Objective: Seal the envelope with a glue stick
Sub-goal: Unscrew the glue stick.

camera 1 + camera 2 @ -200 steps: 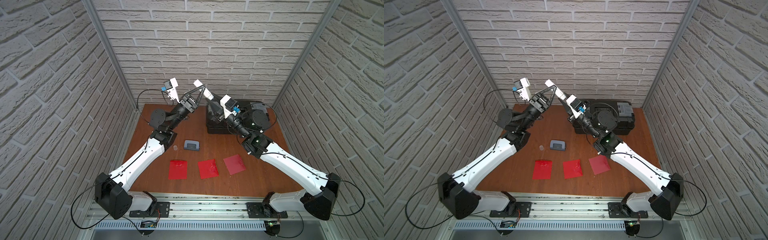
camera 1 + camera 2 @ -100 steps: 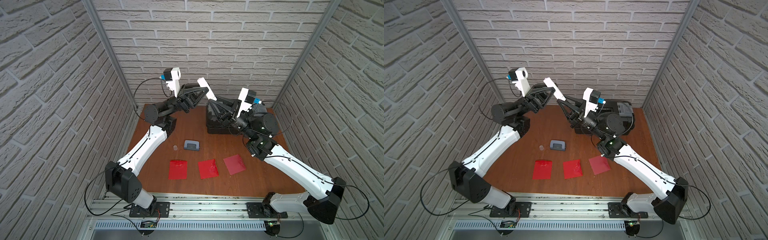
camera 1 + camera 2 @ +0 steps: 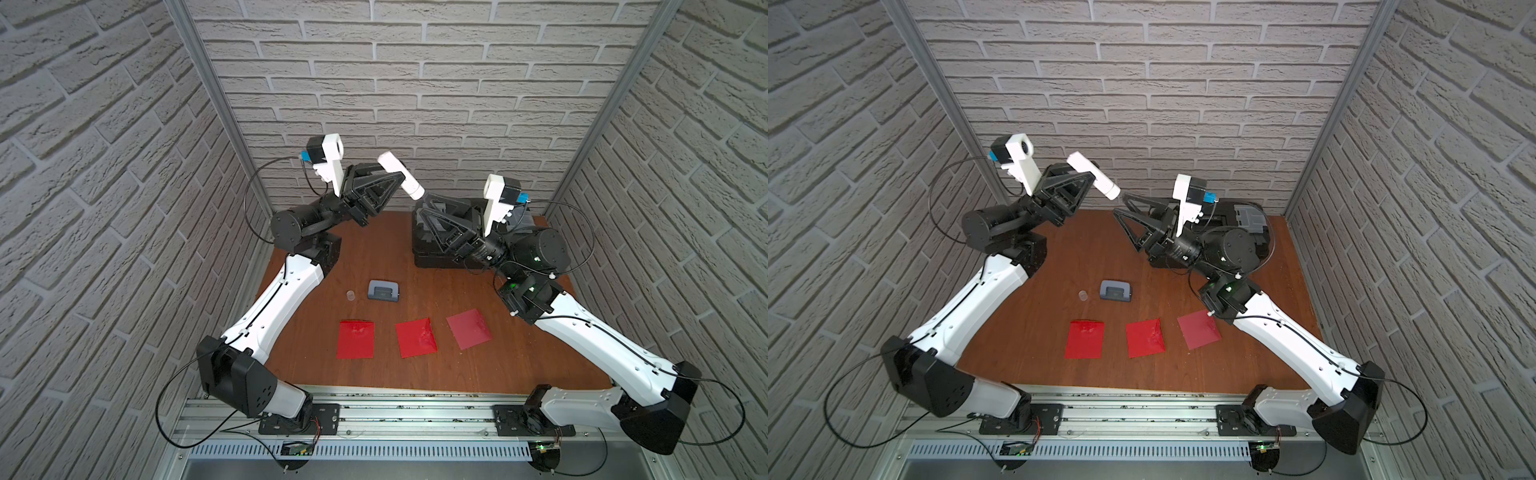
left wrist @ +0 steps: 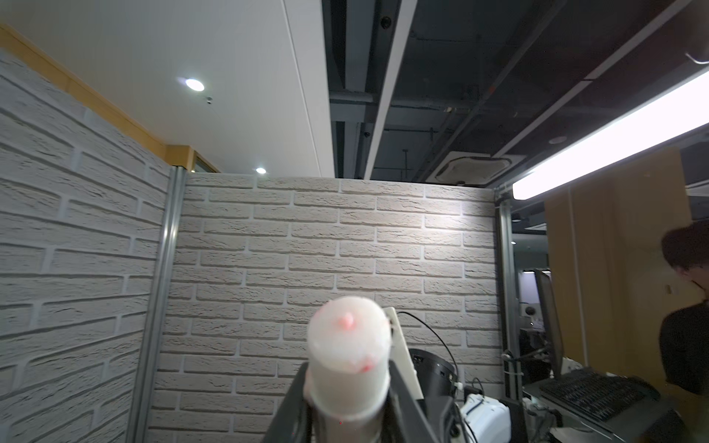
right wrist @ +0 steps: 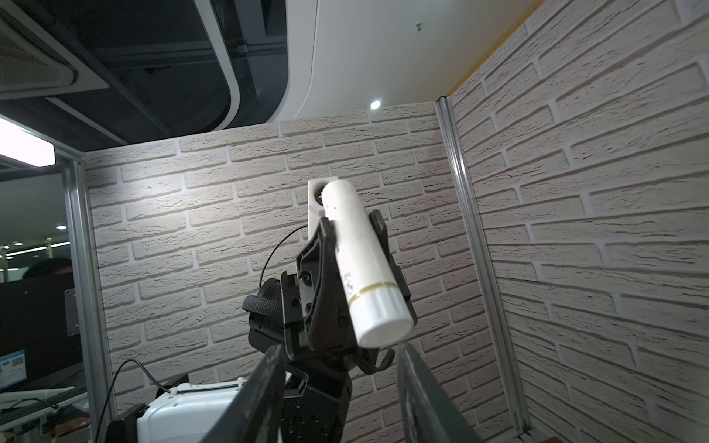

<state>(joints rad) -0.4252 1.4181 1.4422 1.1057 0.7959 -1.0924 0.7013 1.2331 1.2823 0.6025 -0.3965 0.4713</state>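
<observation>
Your left tool [image 3: 390, 172] is clamped around the middle of the glue stick [image 3: 401, 173], holding it up in the air high above the desk, tilted, with its flat base end pointing down toward your right tool [image 3: 1120, 203]. That one's spread apart with nothing in it, and the stick's base sits just off its fingertips. In the left wrist view the glue end is uncapped, with pinkish bits on it. The clear cap [image 3: 350, 295] is on the desk [image 3: 374, 249] beside the grey hole punch [image 3: 383, 289]. Three red envelopes [image 3: 417, 337] lie flat in a row nearer the front.
</observation>
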